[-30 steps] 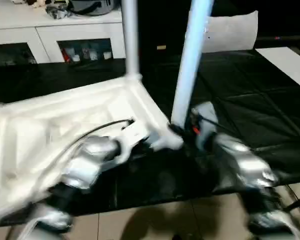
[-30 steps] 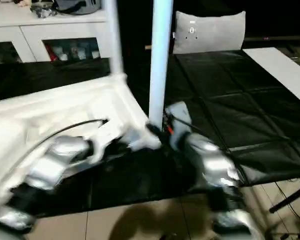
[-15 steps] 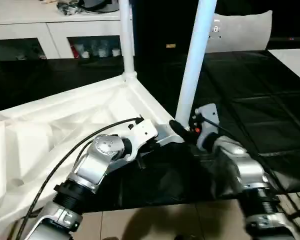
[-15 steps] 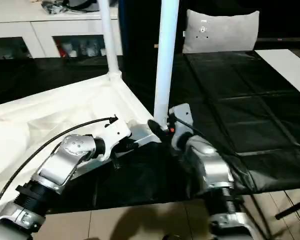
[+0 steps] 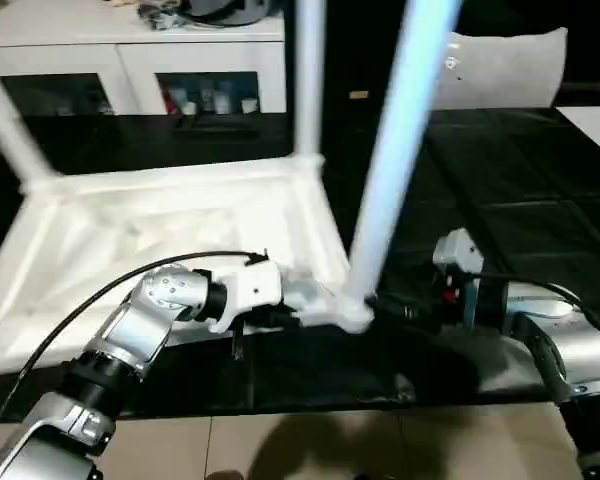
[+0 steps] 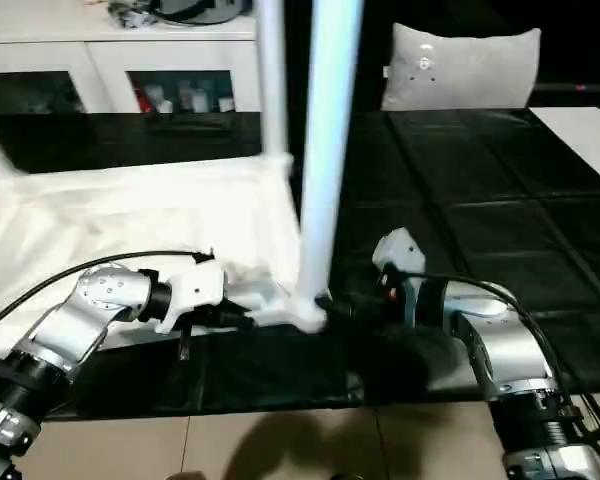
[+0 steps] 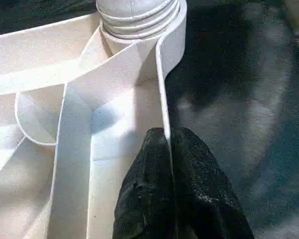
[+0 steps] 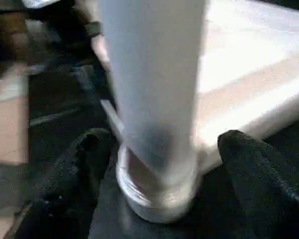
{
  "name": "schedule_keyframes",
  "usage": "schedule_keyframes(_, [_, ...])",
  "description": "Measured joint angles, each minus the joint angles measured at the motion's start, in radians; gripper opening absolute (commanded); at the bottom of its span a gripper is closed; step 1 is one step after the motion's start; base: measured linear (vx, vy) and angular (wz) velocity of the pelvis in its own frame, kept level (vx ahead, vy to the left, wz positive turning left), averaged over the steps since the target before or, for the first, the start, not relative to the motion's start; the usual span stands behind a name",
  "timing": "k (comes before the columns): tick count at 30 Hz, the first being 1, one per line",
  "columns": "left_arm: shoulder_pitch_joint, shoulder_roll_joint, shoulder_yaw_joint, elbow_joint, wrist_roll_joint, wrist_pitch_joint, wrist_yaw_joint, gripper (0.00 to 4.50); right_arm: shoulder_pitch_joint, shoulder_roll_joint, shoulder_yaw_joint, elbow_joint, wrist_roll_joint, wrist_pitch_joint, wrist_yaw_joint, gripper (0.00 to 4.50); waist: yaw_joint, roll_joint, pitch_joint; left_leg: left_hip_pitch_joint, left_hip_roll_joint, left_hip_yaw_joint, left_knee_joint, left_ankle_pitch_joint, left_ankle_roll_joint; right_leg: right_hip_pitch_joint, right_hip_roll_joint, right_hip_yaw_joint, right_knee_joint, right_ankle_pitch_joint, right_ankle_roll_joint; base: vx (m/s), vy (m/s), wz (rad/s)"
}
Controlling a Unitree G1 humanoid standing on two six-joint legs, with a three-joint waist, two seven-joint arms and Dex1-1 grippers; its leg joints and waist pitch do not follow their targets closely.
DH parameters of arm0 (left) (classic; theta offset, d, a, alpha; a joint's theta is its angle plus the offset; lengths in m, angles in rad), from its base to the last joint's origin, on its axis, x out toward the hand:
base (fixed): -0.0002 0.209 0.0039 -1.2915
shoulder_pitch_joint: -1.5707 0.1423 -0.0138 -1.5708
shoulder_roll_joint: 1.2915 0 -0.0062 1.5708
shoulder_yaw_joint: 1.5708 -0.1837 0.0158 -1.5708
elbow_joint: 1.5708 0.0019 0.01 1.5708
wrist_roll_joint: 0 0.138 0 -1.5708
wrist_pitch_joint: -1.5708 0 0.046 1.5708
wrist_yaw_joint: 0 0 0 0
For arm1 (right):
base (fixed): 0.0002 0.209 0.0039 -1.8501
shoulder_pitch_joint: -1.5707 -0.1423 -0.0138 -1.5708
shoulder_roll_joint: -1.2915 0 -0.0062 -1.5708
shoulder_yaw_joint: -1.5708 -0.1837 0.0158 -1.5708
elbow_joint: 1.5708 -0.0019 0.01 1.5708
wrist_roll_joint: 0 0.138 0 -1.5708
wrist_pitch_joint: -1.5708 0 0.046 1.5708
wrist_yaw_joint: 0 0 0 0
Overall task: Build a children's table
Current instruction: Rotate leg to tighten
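A: Table top?
B: Upside down on the black surface, ribbed underside up. Near corner at the front edge of that surface, between the two arms.

A: Legs?
B: Three standing up from corner sockets. Near leg in the corner closest to the camera, leaning slightly. Far leg upright at the corner behind it. Third leg at the far left corner, tilted.

A: Left gripper?
B: Pinched tight on the thin rim of the top, one black finger either side of the wall, just short of the near socket. Threaded base of the near leg seated in that socket.

A: Right gripper?
B: Spread wide around the base of the near leg. One finger on each side of it, gaps visible between pads and leg, so not gripping. Pointing level toward the corner from the right.

A: Behind?
B: White cabinet with glass doors, small items inside. Grey cushion at the far edge of the surface. Pale floor in front.
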Motion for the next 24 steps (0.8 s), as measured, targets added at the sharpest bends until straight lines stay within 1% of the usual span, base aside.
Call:
schedule_keyframes(2, [0.000,0.002,-0.006,0.001,-0.006,-0.017,-0.035,0.00,-0.001,-0.012,0.013,-0.017,0.024,0.028,0.058,3.26,0.001,0.000,0.000,0.000,0.000,0.000,0.000,0.000,0.000,0.000,0.000,0.000,0.001,0.000,0.000,0.000,0.000,0.00])
schedule_keyframes(3, [0.000,0.002,-0.008,0.001,-0.009,-0.023,-0.045,0.00,-0.002,-0.013,0.015,-0.017,0.026,0.036,0.072,3.26,0.002,0.000,0.000,0.000,0.000,0.000,0.000,0.000,0.000,0.000,0.000,0.000,0.001,0.000,0.000,0.000,0.000,0.00])
schedule_keyframes(6, [0.000,0.002,-0.017,0.001,-0.014,-0.040,-0.069,0.00,-0.004,-0.017,0.036,-0.018,0.030,0.063,0.100,2.96,0.002,0.000,0.000,0.000,0.000,0.000,0.000,0.000,0.000,0.000,0.000,0.000,0.001,0.000,0.000,0.000,0.000,0.00])
schedule_keyframes(8, [-0.001,0.002,-0.019,0.004,-0.015,-0.051,-0.078,0.00,-0.009,-0.017,0.051,-0.016,0.028,0.066,0.108,2.96,0.002,0.000,0.000,0.000,0.000,0.000,0.000,0.000,0.000,0.000,0.000,0.000,0.001,0.000,0.000,0.000,0.000,0.00])
schedule_keyframes(9, [-0.001,0.002,-0.019,0.010,-0.017,-0.060,-0.083,0.00,-0.015,-0.017,0.055,-0.013,0.026,0.066,0.116,2.71,0.002,0.000,0.000,0.000,0.000,0.000,0.000,0.000,0.000,0.000,0.000,0.000,0.001,0.000,0.000,0.000,0.000,0.00])
schedule_keyframes(12, [-0.002,0.002,-0.020,0.020,-0.021,-0.079,-0.092,0.00,-0.028,-0.020,0.066,-0.012,0.022,0.066,0.123,2.55,0.003,0.000,0.000,0.000,0.000,0.000,0.000,0.000,0.000,0.000,0.000,0.000,0.001,0.000,0.000,0.000,0.000,0.00])
schedule_keyframes(15, [-0.002,0.002,-0.020,0.020,-0.022,-0.081,-0.096,0.00,-0.028,-0.022,0.067,-0.012,0.022,0.066,0.124,2.20,0.004,0.000,0.000,0.000,0.000,0.000,0.000,0.000,0.000,0.000,0.000,0.000,0.001,0.000,0.000,0.000,0.000,0.00])
schedule_keyframes(17, [-0.002,0.002,-0.021,0.020,-0.024,-0.081,-0.102,0.00,-0.028,-0.022,0.067,-0.012,0.023,0.070,0.124,2.12,0.005,0.000,0.000,0.000,0.000,0.000,0.000,0.000,0.000,0.000,0.000,0.000,0.001,0.000,0.000,0.000,0.000,0.00])
schedule_keyframes(18, [-0.002,0.002,-0.020,0.019,-0.025,-0.079,-0.103,0.00,-0.028,-0.022,0.067,-0.013,0.023,0.071,0.124,2.04,0.005,0.000,0.000,0.000,0.000,0.000,0.000,0.000,0.000,0.000,0.000,0.000,0.001,0.000,0.000,0.000,0.000,0.00])
schedule_keyframes(20, [0.000,0.002,-0.019,0.017,-0.028,-0.070,-0.103,0.00,-0.028,-0.021,0.067,-0.015,0.023,0.073,0.123,2.03,0.005,0.000,0.000,0.000,0.000,0.000,0.000,0.000,0.000,0.000,0.000,0.000,0.001,0.000,0.000,0.000,0.000,0.00])
schedule_keyframes(22, [0.012,-0.001,-0.011,-0.009,-0.038,-0.016,-0.090,0.00,-0.016,-0.010,0.058,-0.030,0.023,0.085,0.102,2.01,0.005,0.000,0.000,0.000,0.000,0.000,0.000,0.000,0.000,0.000,0.000,0.000,0.002,0.000,0.000,0.000,0.000,0.00])
schedule_keyframes(24, [0.027,-0.004,0.002,-0.034,-0.043,0.039,-0.069,0.00,0.001,0.016,0.043,-0.049,0.024,0.108,0.051,1.99,-0.001,0.000,0.000,0.001,0.000,0.000,0.000,0.000,-0.001,0.000,0.000,0.000,0.003,0.000,0.000,0.000,0.000,0.00])
